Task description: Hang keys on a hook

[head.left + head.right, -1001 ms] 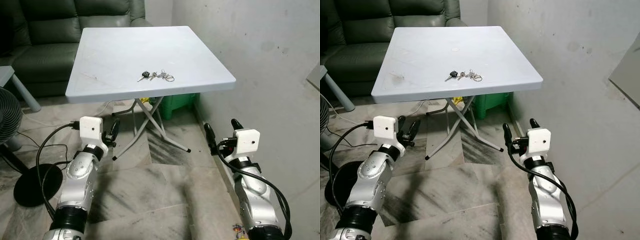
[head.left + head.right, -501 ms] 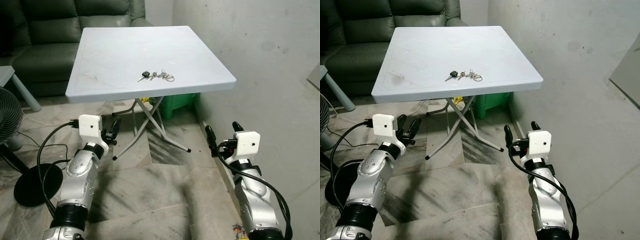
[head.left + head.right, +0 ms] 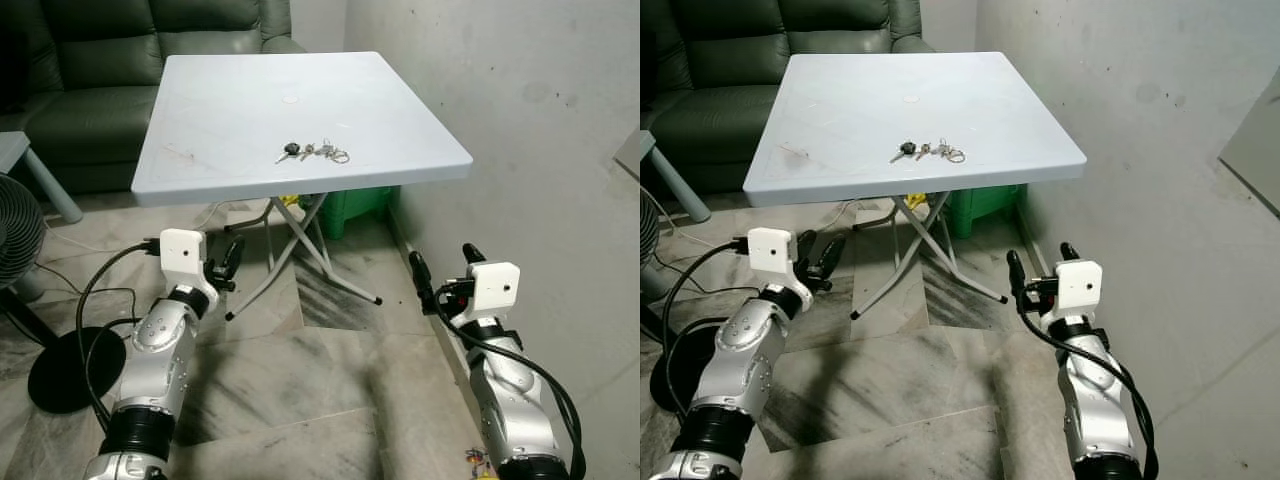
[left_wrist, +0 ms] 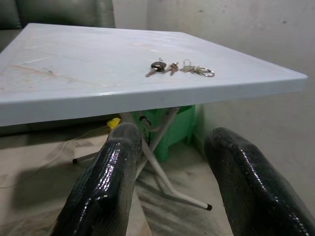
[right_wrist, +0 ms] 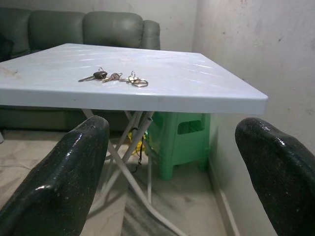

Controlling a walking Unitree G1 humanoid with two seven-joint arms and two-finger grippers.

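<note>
Both grippers are held in front of the table, a little above the height of its top: the right gripper (image 3: 1038,268) with its two black fingers spread wide and nothing between them, the left gripper (image 3: 223,262) with a narrower gap, likewise empty. The keys (image 3: 313,152) lie on the white folding table (image 3: 200,120), toward its near edge and somewhat right of centre — a dark-headed key at one end, smaller keys and a ring (image 5: 140,83) strung out beside it.

The bunch is judged light, hard and loose: separate metal pieces that will slide on the smooth plastic and dangle once lifted. Lying flat, they offer little height to pinch. The ring or the thicker dark key head (image 4: 158,65) is judged the best place for a hold, and the ring must be left free for a hook. No hook can be made out.

Compared with a second ago, little is altered — the keys are where they were, and both arms have shifted only slightly.
</note>
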